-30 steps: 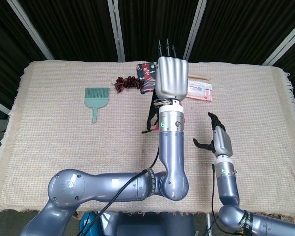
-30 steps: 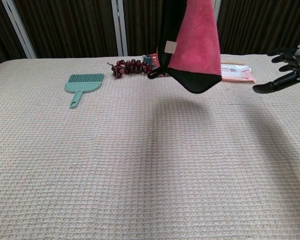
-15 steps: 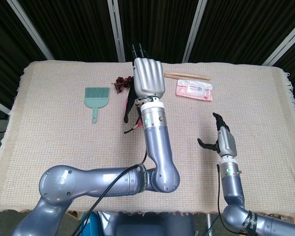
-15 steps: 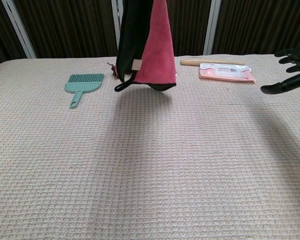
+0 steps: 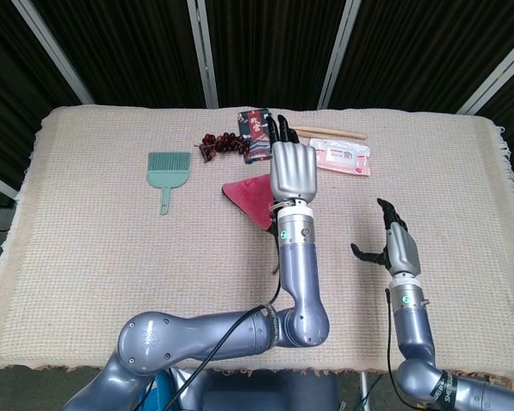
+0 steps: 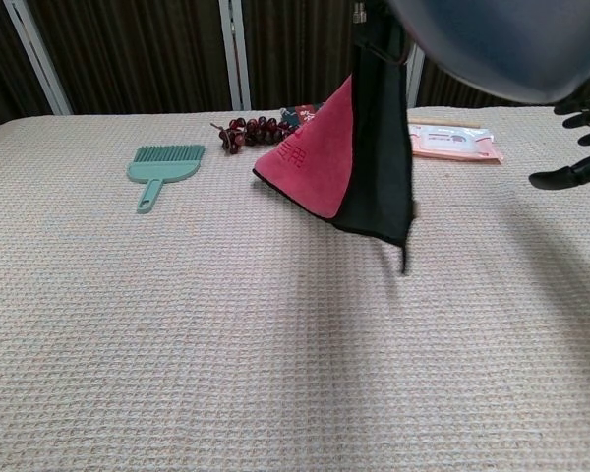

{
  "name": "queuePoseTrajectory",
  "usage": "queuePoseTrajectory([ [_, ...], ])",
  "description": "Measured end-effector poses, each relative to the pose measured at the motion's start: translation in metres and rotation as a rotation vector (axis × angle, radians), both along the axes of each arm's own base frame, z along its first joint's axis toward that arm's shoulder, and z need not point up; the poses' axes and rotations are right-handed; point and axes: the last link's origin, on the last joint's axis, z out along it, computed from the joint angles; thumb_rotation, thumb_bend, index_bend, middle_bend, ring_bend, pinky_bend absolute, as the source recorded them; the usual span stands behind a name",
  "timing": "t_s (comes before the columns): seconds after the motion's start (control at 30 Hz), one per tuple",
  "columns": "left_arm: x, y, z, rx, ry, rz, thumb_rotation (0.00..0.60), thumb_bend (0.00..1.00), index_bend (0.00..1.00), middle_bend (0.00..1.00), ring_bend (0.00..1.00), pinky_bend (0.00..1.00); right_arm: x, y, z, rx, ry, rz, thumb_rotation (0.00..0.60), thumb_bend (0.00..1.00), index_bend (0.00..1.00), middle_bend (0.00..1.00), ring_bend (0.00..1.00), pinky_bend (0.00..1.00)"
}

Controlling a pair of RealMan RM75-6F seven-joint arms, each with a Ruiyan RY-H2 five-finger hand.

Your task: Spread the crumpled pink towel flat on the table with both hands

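The desk (image 5: pixel 111 257) lies under a beige woven cloth. My left robot hand (image 5: pixel 291 168) is raised above its middle, gripping the pink towel (image 6: pixel 320 162), which hangs in the air with its black side to the right. My right robot hand (image 5: pixel 397 246) hovers near the right edge, holding nothing, fingers apart. A green brush (image 5: pixel 167 169) lies far left; a dark red grape bunch (image 6: pixel 251 130) sits beyond the towel.

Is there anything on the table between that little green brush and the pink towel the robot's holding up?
No, just bare woven table cover. In the chest view, nothing lies between the green brush and the hanging pink towel; the dark red grapes sit farther back.
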Motion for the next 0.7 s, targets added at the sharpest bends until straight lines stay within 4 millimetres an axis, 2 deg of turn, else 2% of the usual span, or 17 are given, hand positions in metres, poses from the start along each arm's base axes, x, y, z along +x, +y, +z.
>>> queuePoseTrajectory([
  [0.33, 0.007, 0.001, -0.005, -0.007, -0.166, -0.021, 0.6, 0.77, 0.88, 0.22, 0.0, 0.0, 0.007, 0.002, -0.009, 0.024, 0.009, 0.013, 0.6, 0.26, 0.0, 0.0, 0.0, 0.0],
  [0.7, 0.016, -0.002, -0.009, -0.025, -0.255, -0.04, 0.6, 0.77, 0.88, 0.22, 0.0, 0.0, 0.024, 0.006, -0.032, 0.075, 0.008, 0.018, 0.6, 0.26, 0.0, 0.0, 0.0, 0.0],
])
